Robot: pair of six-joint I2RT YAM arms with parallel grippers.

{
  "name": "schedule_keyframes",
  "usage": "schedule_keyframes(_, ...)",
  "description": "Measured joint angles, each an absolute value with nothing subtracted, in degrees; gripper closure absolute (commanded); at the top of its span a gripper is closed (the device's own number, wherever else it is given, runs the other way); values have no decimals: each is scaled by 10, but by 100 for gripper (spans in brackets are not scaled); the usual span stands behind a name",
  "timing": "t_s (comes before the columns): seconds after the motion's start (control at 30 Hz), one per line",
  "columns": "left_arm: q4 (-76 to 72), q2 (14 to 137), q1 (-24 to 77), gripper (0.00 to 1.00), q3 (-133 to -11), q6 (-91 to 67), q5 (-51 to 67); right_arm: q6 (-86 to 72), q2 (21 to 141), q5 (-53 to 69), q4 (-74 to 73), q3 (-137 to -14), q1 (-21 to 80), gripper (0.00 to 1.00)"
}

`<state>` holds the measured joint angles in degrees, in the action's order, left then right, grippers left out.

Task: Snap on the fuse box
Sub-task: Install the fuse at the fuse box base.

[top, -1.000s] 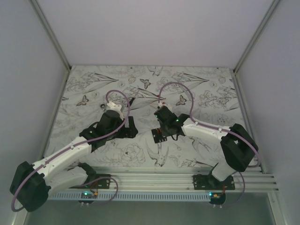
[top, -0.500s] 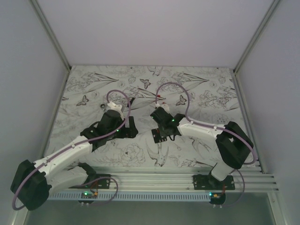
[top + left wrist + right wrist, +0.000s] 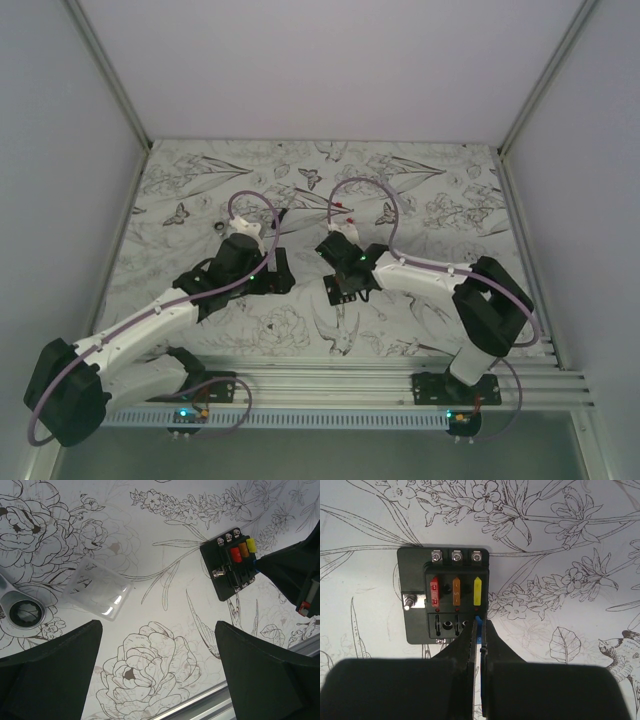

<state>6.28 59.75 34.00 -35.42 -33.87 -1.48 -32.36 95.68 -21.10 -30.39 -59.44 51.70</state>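
1. Right wrist view: fuse box (image 3: 445, 595) is lying flat, centre left of frame.
2. At lower centre, blue fuse (image 3: 478, 621) is being pinched by right gripper (image 3: 480, 628) at the box's lower slots.
3. Left gripper (image 3: 157, 645) is being held spread, empty.
4. Risk: box is not being restrained; an off-slot push is judged likely to skid it or tilt the fuse.

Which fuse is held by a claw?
The blue fuse, pinched in the right claw; red, orange and yellow sit slotted in the fuse box.
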Motion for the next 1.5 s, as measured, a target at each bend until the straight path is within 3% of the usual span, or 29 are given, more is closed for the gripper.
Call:
schedule_keyframes(0.87,63,609,340,0,-355,-352,-14,-321,997,-257,-298,-615,538,100)
schedule_keyframes(1.2,63,612,340,0,-358,-355,-14,-325,942,-210,-193,-524,514,100)
schedule_keyframes(1.5,63,612,340,0,-358,-361,-14,-321,955,-209,-181,-545,512,98)
